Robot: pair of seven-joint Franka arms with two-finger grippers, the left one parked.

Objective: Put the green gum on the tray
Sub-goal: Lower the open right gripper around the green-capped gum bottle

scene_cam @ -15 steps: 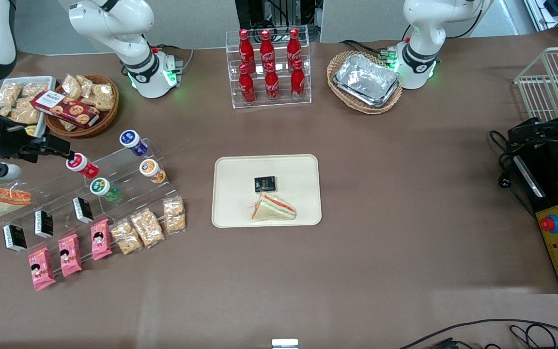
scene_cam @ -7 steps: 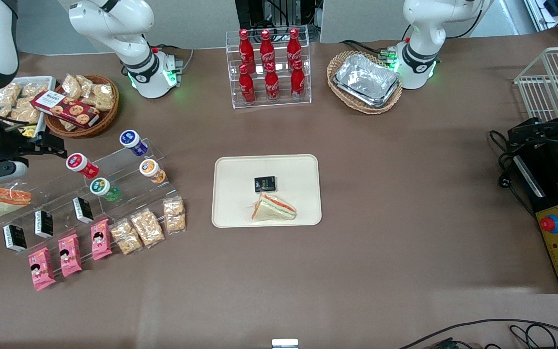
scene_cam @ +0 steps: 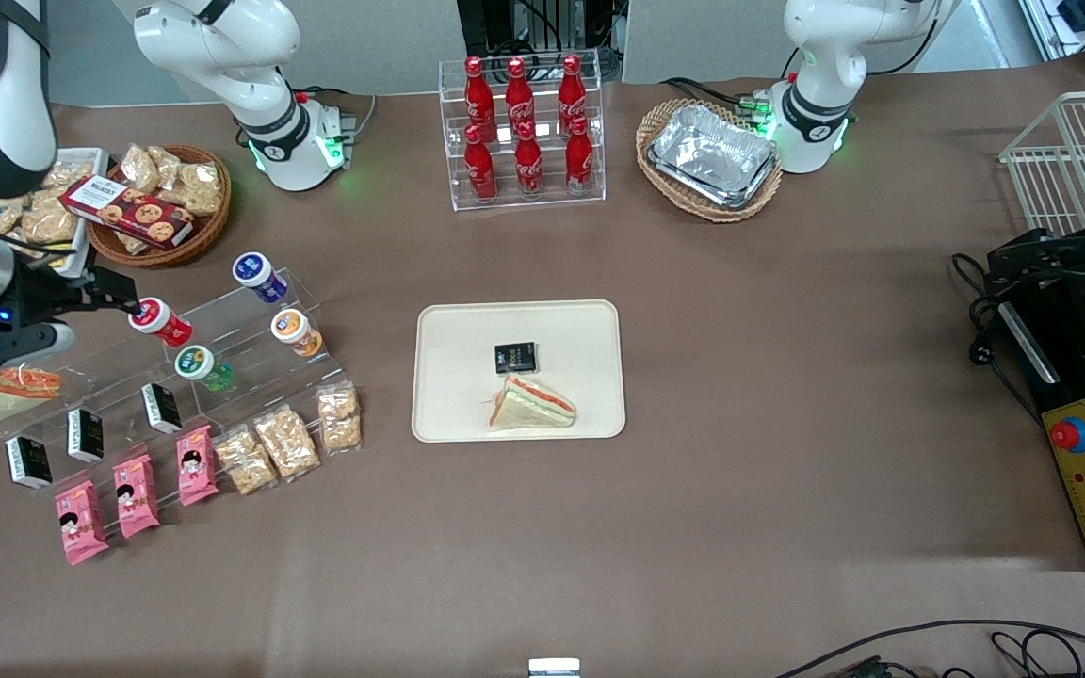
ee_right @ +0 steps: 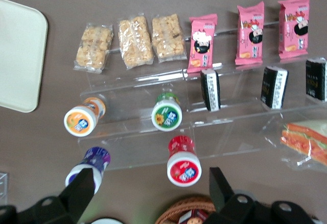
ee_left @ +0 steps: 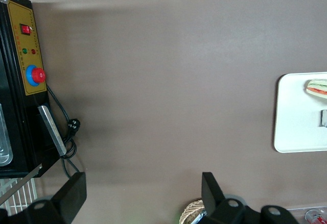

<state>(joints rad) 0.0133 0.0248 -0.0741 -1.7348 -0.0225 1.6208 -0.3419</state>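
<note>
The cream tray lies in the middle of the brown worktop and holds a wrapped triangular sandwich and, touching its far corner, a small black packet. Toward the working arm's end stands a clear stepped acrylic rack. On it rest the green gum, the red-bodied bottle, the orange-bodied bottle and a blue-bodied bottle. The green gum lies tilted on a lower step, cap toward the front camera, well apart from the tray. A wicker basket near the working arm's base holds a cookie box and bagged snacks. Another wicker basket holds silver foil trays.

The tool hovers high above the red-bodied bottle, its fingers spread with nothing between them, as the right wrist view shows. Compared with half a second ago, the tool has moved closer to the red-bodied bottle; the bottles and tray contents have not shifted.
</note>
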